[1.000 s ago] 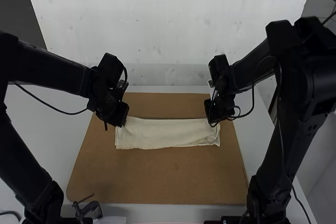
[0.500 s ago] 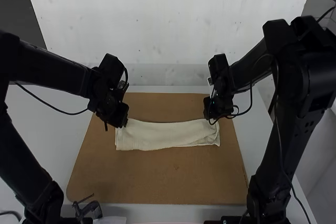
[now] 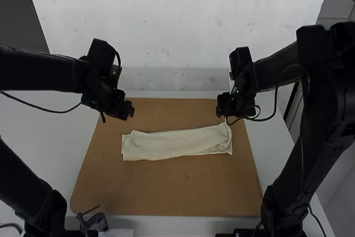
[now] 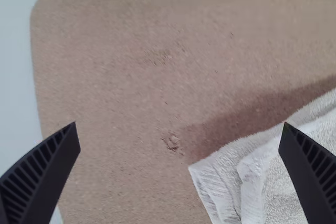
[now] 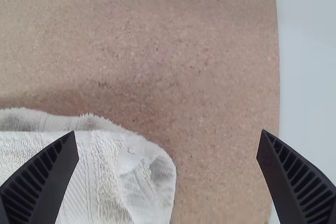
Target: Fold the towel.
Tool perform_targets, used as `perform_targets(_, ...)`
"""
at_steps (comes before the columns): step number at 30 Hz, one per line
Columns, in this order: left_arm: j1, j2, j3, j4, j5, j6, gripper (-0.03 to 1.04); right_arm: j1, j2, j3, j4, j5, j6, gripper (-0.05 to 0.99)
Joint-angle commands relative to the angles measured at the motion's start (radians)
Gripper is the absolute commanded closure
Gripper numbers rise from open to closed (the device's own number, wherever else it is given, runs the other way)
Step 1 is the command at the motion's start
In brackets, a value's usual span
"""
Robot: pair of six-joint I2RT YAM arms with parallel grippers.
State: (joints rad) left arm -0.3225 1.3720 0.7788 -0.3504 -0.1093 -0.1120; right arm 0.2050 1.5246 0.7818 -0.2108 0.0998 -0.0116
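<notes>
Where I had the left gripper (image 3: 128, 109) over the towel's left end half a second ago, it now stands farther off and a little to the left, past that end. Its own wrist view shows me fingers (image 4: 43, 169) spread wide with nothing pinched.

Next along, the towel (image 3: 177, 144) lies as a long folded strip across the brown board (image 3: 166, 195). Its left end, partly covered before, now shows me two layers slightly out of line. The far edge used to run nearly level; now it slants, sitting closer to the arms' bases at the left and rising to the right.

Over at the right, my right gripper (image 3: 223, 108) has drawn farther away as well, and the towel's far right corner shows just beside it. Its fingers (image 5: 299, 177) are wide apart too, gripping nothing; whether either touches the cloth, I can't tell.
</notes>
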Motion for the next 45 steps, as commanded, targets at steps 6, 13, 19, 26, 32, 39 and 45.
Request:
perform_targets(6,0.089,-0.073,0.023,0.008,0.051,0.012,0.04,-0.067,0.048,0.056,-0.153,-0.209,0.065,0.08)
perform_targets(13,0.108,-0.076,0.011,0.008,0.063,0.011,0.04,-0.064,0.157,0.051,-0.153,-0.222,0.070,0.08)
perform_targets(19,0.119,-0.076,-0.010,0.018,0.083,0.009,0.04,-0.046,0.253,0.063,-0.139,-0.203,0.093,0.19)
perform_targets(26,0.134,-0.076,-0.030,0.037,0.085,0.011,0.04,-0.038,0.290,0.063,-0.111,-0.157,0.104,0.88)
perform_targets(32,0.134,-0.067,-0.041,0.048,0.089,0.009,0.04,-0.065,0.282,0.066,-0.113,-0.157,0.101,0.91)
perform_targets(39,0.134,-0.068,-0.055,0.074,0.089,0.011,0.04,-0.191,0.226,0.071,-0.157,-0.158,0.024,0.91)
perform_targets(45,0.138,-0.063,-0.056,0.090,0.091,0.011,0.04,-0.338,0.187,0.091,-0.185,-0.158,-0.070,0.91)
